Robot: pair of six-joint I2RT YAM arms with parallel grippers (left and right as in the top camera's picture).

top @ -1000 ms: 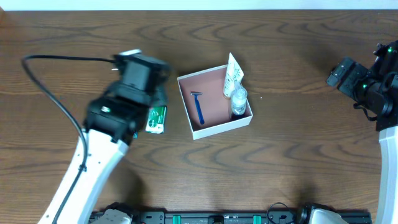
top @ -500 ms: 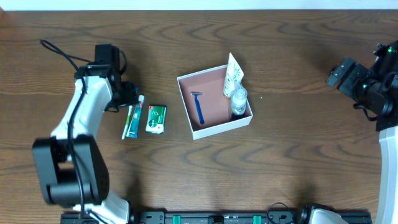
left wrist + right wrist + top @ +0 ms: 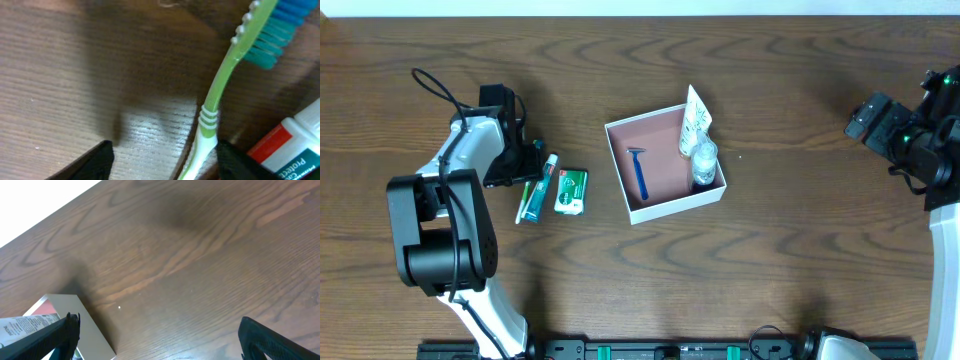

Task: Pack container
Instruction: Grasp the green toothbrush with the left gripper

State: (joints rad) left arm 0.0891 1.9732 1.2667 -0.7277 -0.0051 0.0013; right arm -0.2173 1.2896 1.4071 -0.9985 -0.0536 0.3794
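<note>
Since half a second ago my left gripper (image 3: pixel 167 160) has closed in on the toothbrush (image 3: pixel 220 85) near the bench's left edge. Its jaws are spread either side of the handle, not yet pinching. My right gripper (image 3: pixel 162 337) waits at the right edge, jaws wide apart. Mid-bench, the container (image 3: pixel 660 145) holds a razor (image 3: pixel 638 172), a tube (image 3: pixel 695 125) and a bottle (image 3: pixel 703 162). The toothbrush, toothpaste (image 3: pixel 290 145) and packet (image 3: pixel 571 191) are left outside.
</note>
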